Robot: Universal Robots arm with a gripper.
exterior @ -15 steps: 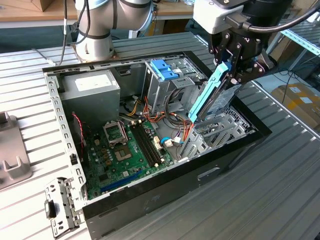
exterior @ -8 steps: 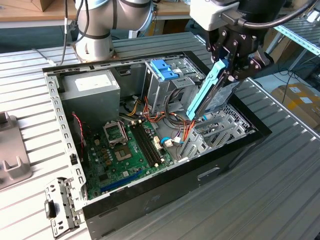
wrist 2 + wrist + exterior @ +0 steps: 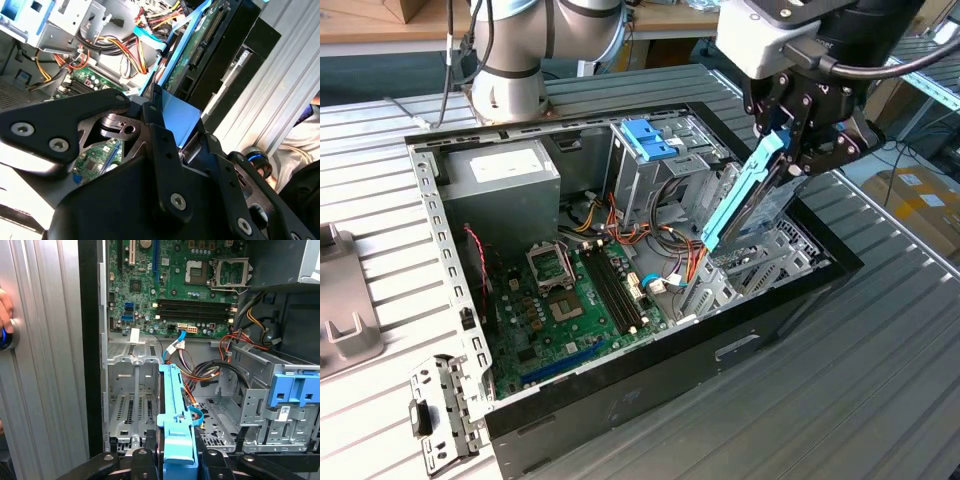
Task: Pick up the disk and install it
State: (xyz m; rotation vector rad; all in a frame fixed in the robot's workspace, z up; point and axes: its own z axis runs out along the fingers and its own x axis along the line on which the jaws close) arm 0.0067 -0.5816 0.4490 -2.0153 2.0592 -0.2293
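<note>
End effector (image 3: 788, 150) is closed on the disk (image 3: 745, 195), holding it tilted on edge over the empty drive bay (image 3: 131, 410) of the open computer case (image 3: 650, 385). Risk: at this tilt a rail could snag the bay wall or nearby cables (image 3: 210, 372) and jam the disk askew.

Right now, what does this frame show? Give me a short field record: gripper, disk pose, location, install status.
gripper: gripper shut on the disk
disk pose: on edge, tilted
location: over the open computer case, above the metal drive bay
install status: not seated
nearby: motherboard, blue bracket on the drive cage
</note>
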